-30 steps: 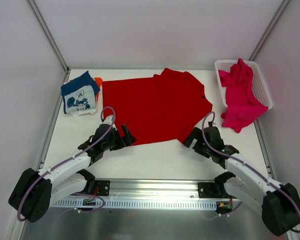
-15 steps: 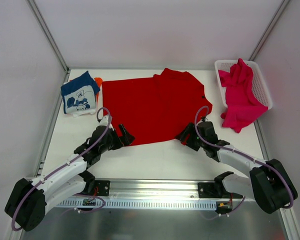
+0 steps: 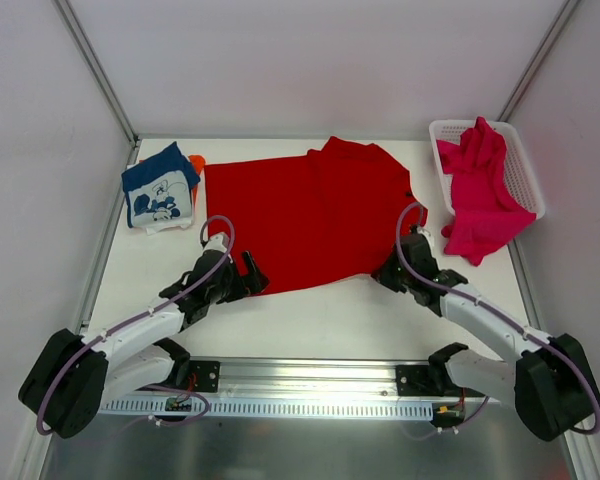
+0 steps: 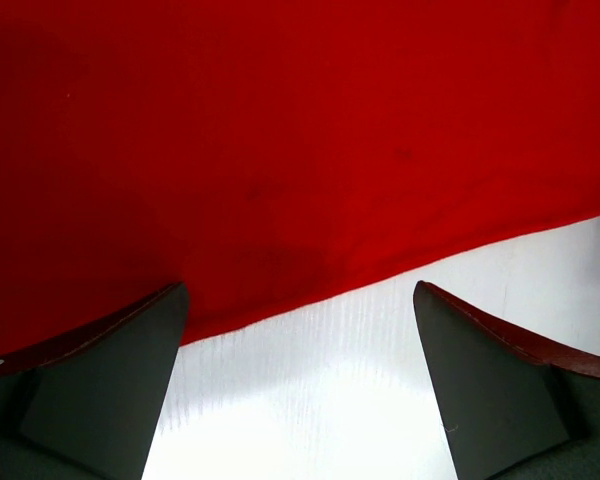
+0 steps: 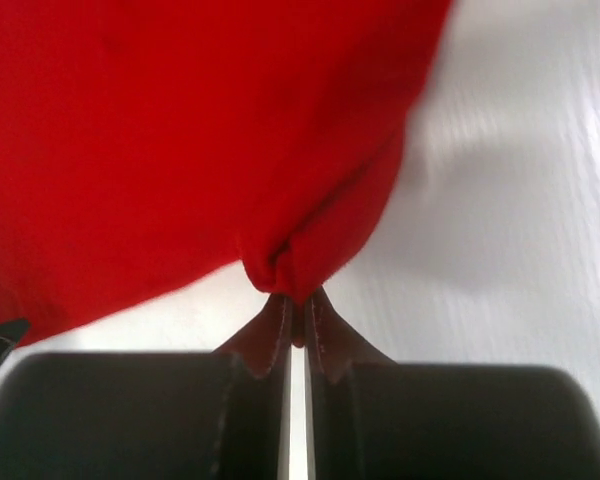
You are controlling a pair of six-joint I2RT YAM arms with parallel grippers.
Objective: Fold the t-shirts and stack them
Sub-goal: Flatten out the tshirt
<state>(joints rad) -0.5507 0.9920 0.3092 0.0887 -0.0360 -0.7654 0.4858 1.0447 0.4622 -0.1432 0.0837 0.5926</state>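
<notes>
Red shirt (image 3: 310, 215) lies flat in the middle of the bench (image 3: 320, 315); my right claw (image 5: 296, 305) is pinched tight on its near right corner, cloth bunched; my left claw (image 4: 300, 292) gapes wide over the near left hem, holding nothing; navy shirt (image 3: 158, 185) sits folded far left; pink shirt (image 3: 480, 200) drapes over the basket (image 3: 527, 172) far right.

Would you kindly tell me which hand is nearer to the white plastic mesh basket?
Right. The right hand, shut on the plain red cloth t-shirt's near corner, sits near-left of the basket; the left hand, open at the shirt's opposite near edge, is farther away.
</notes>
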